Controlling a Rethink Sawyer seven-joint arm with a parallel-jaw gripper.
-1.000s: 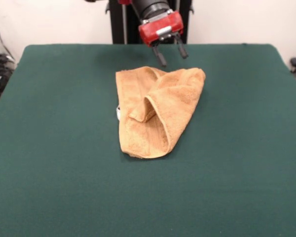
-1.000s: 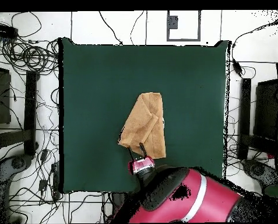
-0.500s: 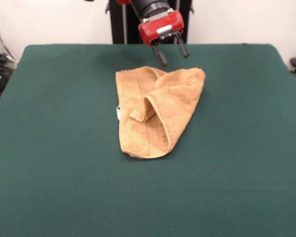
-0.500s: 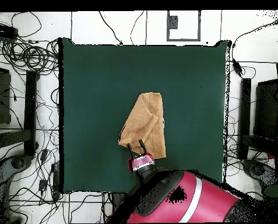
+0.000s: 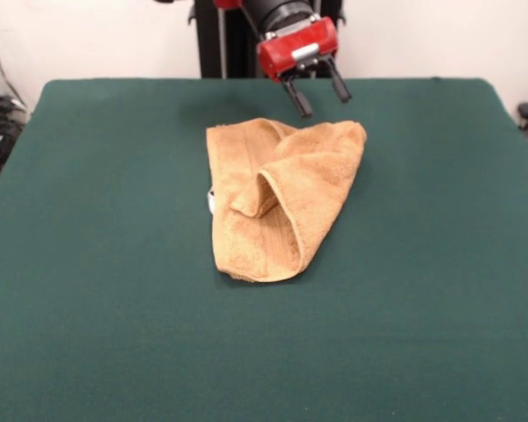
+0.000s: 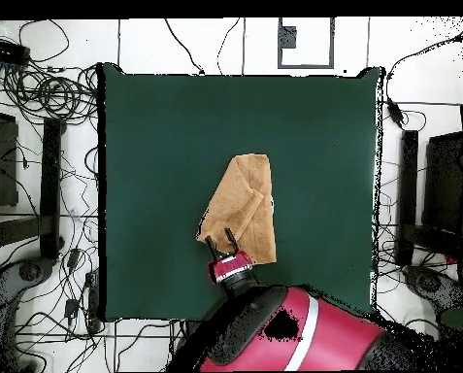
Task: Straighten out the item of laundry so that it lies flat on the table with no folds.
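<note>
A folded golden-tan terry-cloth towel (image 5: 277, 198) lies mid-bench on dark green felt (image 5: 114, 290) — soft, light, best pinched at a corner — beneath the red gripper's (image 5: 319, 94) empty, parted fingers.

counter (image 5: 88, 264): dark green top | on it: tan towel (image 5: 277, 198), folded over itself, near middle
</note>
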